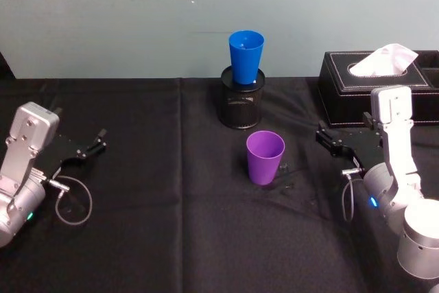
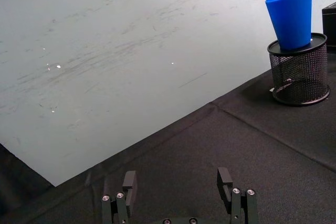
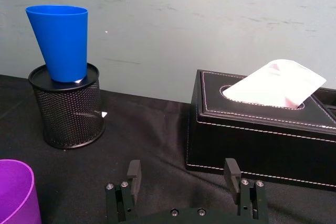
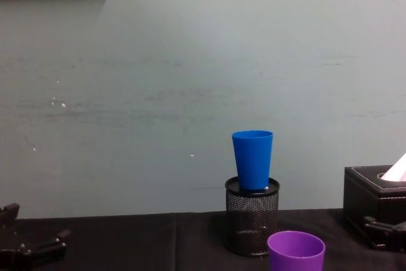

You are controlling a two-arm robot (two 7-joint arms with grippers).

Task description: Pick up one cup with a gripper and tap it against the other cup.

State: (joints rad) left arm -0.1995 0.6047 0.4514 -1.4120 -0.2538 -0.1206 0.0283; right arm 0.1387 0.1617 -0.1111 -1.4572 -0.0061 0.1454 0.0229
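I am looking at a table (image 1: 158,238) covered in black cloth, with a pale wall behind it. The purple cup (image 1: 265,157) is standing upright, mouth up, near the middle of the cloth, with nothing touching it. At about 11 o'clock from it, farther back, the blue cup (image 1: 245,57) is sitting upright on top of a black mesh holder (image 1: 242,104), close to the wall. The two cups are apart; from the chest camera the purple cup (image 4: 296,252) is showing just in front of and to the right of the mesh holder (image 4: 252,217).

My left gripper (image 1: 96,142) is held up above the cloth at roughly 9 o'clock from the purple cup, well apart from it. Its wrist camera is showing the two black fingers (image 2: 129,184) spread, with bare cloth between them, and the blue cup (image 2: 291,17) far off.

My right gripper (image 1: 328,138) is waiting at about 3 o'clock from the purple cup, near it but not touching. Its fingers (image 3: 133,174) are also spread wide and gripping nothing; the purple cup's rim (image 3: 16,192) is just off to one side. A black tissue box (image 1: 377,87) with a white tissue poking out is sitting behind that arm.
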